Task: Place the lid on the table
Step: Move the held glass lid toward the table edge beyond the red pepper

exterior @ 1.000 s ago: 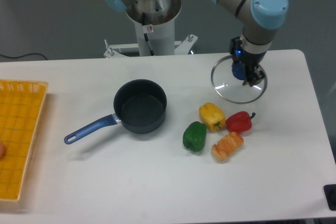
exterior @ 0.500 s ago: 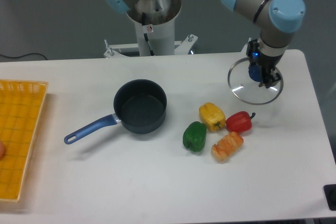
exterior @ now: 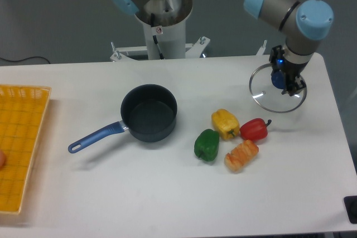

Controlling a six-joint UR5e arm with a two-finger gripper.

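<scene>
Lid (exterior: 277, 88) observed at the far right of the table (exterior: 167, 193), held by its blue centre knob in the gripper (exterior: 281, 79), whose fingers are clamped on the knob. Only the one fixed camera view is available, so all entries are taken from it. Compared with one second ago, the lid is seen to have been carried rightward, from a spot just above the yellow pepper (exterior: 225, 123) to a position beyond the red pepper (exterior: 255, 129), near the right edge of the tabletop; over the last half second the shift was smaller, which is judged as a slowing toward a set-down point. The disc appears nearly level and low over the white surface, but whether its rim is touching the table cannot be told from this angle. The saucepan (exterior: 148, 112) is left uncovered and well apart to the left, with its blue handle pointing left-front; the green pepper (exterior: 207, 144) and the orange vegetable (exterior: 241, 155) lie undisturbed between pan and lid. The yellow grid tray (exterior: 22, 143) sits at the left edge. The carry is judged almost complete: a short descent, if any remains, and a release of the knob are thought to be still outstanding.
</scene>
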